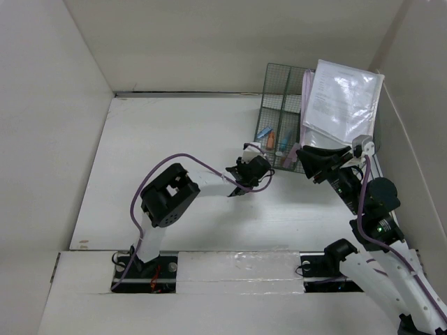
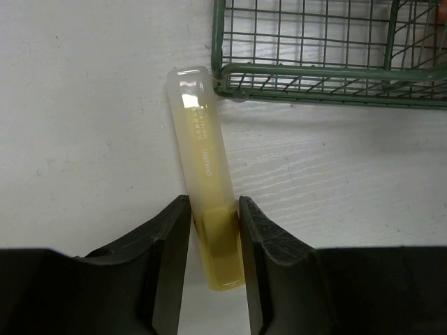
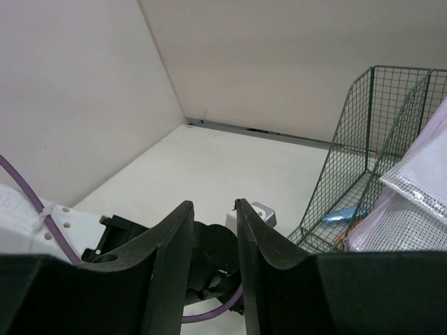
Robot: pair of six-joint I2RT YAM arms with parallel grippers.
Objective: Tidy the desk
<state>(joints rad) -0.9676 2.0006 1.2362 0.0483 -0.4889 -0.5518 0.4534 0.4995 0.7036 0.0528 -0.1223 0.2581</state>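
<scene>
The left gripper point(image 2: 214, 204) is low over the desk point(image 2: 84, 139), its fingers point(image 2: 167, 237) on either side of a pale yellow tube point(image 2: 199, 139). The jaws sit close against both sides of the tube near its darker yellow end. Whether they already pinch it or only flank it cannot be told. The tube lies flat on the desk, pointing away from the gripper. Its far, clearer end is just beside the near corner of the green wire rack point(image 2: 328, 73).

In the top view the left gripper point(image 1: 237, 183) is at the middle of the desk point(image 1: 174, 139), reaching toward the rack point(image 1: 279, 105), which stands at the far right corner against the walls. A purple cable point(image 1: 164, 164) loops along the left arm.

The right gripper point(image 3: 213, 206) hangs in the air, its fingers point(image 3: 171, 244) parted with a narrow gap and nothing between them. Its camera looks past them to the left arm's wrist point(image 3: 209, 262) below and to the rack point(image 3: 349, 139) at the right. From above, the right gripper point(image 1: 316, 162) is just in front of the rack's near edge, to the right of the left gripper and apart from it.

The rack's compartments hold a few small blue and orange items point(image 1: 269, 136). Its right section holds a sheaf of papers in a clear sleeve point(image 1: 342, 98), leaning back.
</scene>
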